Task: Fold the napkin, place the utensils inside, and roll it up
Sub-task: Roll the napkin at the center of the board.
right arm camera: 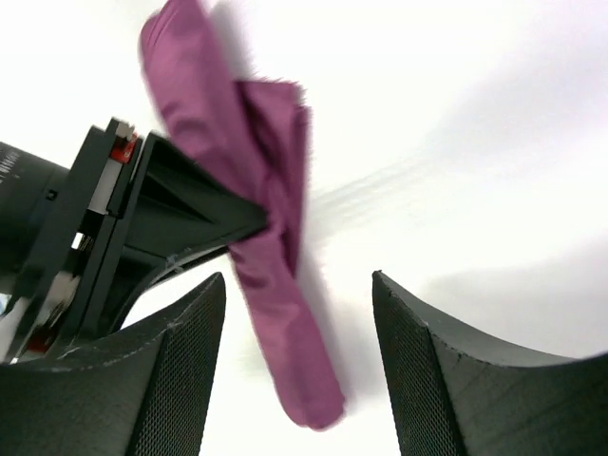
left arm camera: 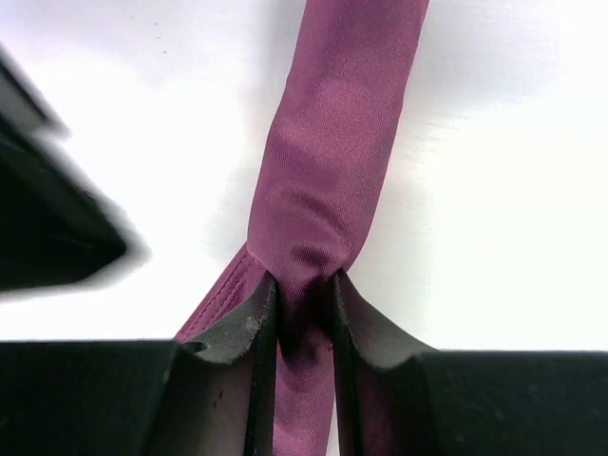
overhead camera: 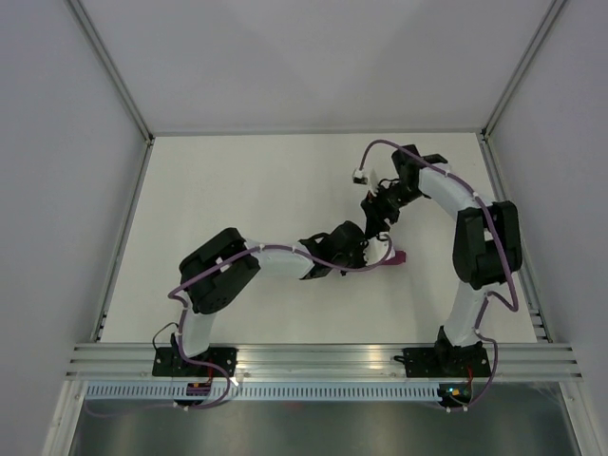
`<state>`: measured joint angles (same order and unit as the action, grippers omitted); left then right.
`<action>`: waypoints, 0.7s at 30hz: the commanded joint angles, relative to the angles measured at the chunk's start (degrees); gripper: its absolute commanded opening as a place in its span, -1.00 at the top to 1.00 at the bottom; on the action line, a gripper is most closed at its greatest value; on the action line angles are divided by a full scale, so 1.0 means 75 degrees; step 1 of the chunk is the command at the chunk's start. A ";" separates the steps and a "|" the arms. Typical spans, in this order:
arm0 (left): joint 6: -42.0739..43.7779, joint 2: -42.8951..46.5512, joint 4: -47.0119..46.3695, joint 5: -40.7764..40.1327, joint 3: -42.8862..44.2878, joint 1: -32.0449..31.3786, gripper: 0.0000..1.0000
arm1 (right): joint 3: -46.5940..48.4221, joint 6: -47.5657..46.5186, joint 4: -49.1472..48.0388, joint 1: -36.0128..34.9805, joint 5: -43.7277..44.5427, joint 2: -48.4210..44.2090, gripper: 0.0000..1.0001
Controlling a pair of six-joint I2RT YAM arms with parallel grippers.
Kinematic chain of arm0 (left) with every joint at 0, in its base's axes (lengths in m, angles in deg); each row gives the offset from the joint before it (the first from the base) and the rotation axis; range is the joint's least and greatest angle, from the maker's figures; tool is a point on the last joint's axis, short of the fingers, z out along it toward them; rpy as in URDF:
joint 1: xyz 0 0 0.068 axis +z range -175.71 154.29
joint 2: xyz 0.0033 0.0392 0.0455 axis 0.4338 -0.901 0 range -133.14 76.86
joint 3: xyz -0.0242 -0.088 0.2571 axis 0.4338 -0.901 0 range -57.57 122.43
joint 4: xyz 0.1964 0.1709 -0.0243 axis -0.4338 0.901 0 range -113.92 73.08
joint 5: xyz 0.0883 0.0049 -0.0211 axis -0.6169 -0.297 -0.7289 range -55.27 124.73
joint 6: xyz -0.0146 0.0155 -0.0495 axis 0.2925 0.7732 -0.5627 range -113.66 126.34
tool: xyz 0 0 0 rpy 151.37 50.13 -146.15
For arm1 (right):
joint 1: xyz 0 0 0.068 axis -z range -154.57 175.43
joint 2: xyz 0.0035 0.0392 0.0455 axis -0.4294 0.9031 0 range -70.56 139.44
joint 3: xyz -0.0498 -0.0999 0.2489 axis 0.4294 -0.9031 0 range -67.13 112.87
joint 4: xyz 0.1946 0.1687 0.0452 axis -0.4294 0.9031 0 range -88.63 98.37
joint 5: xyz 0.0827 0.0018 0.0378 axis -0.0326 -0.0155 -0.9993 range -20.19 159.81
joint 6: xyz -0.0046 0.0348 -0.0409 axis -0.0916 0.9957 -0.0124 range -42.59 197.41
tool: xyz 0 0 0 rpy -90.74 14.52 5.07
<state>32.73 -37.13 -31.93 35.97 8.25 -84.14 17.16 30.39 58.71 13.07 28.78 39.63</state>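
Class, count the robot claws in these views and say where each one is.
2. The left claw is shut on the rolled napkin near mid-table. The right claw stands open just beyond it, nothing between its jaws. None seems hidden.

In the top view the napkin (overhead camera: 398, 256) shows only as 1 small purple tip beside the left gripper (overhead camera: 366, 249). The rest is covered by the 2 wrists. The right gripper (overhead camera: 377, 214) is a dark clump there (its fingers cannot be told apart). In the left wrist view the napkin runs off the top edge and, past the clamping fingers (left arm camera: 256, 332), off the bottom edge, so neither end shows. A black shape (left arm camera: 47, 228) at the left edge is blurred and cut off. In the right wrist view the napkin's upper end is smeared and clipped by the top edge. Whether cutlery lies inside the roll cannot be told.
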 commanded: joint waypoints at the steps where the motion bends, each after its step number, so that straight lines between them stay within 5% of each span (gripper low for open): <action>1: -0.0390 -0.0527 0.1852 0.1030 0.0246 0.0150 0.95 | -0.0409 0.1627 -0.1933 0.0475 -0.0024 -0.1050 -0.38; 8: -0.0741 -0.0972 0.3504 0.2539 0.1382 0.0805 0.95 | -0.2013 0.2100 -0.3554 0.1530 -0.0446 -0.2819 -0.38; 21: -0.1269 -0.2401 0.5568 0.4944 0.3398 0.1791 0.95 | -0.5623 0.0249 -0.5371 0.0818 0.0559 -0.5831 -0.46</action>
<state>26.20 -49.57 -1.27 69.12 33.86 -71.29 -20.47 38.93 23.50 22.23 30.53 -1.52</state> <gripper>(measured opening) 0.280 0.728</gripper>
